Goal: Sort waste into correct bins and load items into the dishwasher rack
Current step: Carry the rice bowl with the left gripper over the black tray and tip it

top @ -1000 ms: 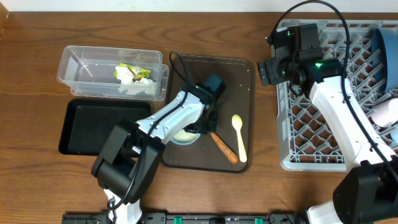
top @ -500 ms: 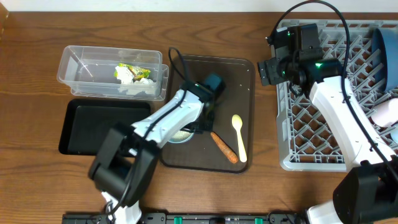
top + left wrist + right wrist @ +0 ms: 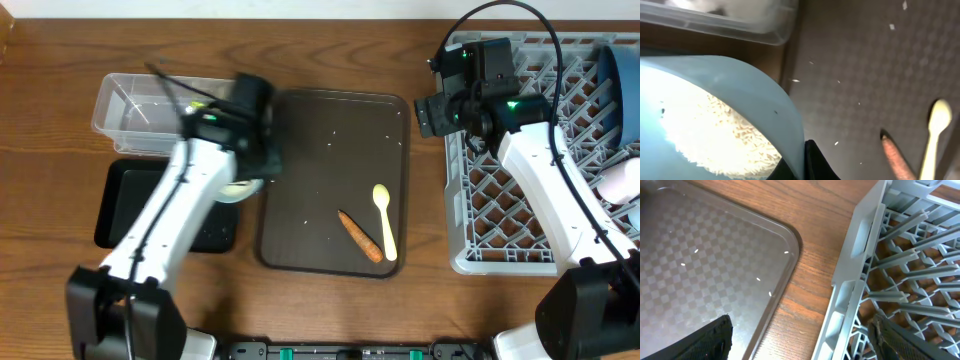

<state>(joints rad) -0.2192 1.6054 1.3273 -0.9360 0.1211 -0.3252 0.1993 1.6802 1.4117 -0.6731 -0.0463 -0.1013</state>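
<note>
My left gripper (image 3: 258,172) is shut on the rim of the small pale bowl (image 3: 236,189), which holds white rice (image 3: 720,132). It holds the bowl above the gap between the black tray (image 3: 125,205) and the brown serving tray (image 3: 335,150), just in front of the clear tub (image 3: 140,115). The left arm hides most of the wrappers in the tub. The carrot piece (image 3: 359,235) and the pale yellow spoon (image 3: 385,220) lie on the brown tray, with loose rice grains (image 3: 331,141). My right gripper (image 3: 805,340) is open and empty over the left edge of the grey rack (image 3: 520,180).
The dark blue bowl (image 3: 622,90) and a pink cup (image 3: 620,180) sit at the rack's right side. The brown tray's corner (image 3: 785,245) lies close to the rack wall (image 3: 860,235), with a strip of wooden table (image 3: 810,290) between them.
My left arm has lifted the rice bowl off the brown tray and swung it left to the black tray's edge. The right arm has not moved.
</note>
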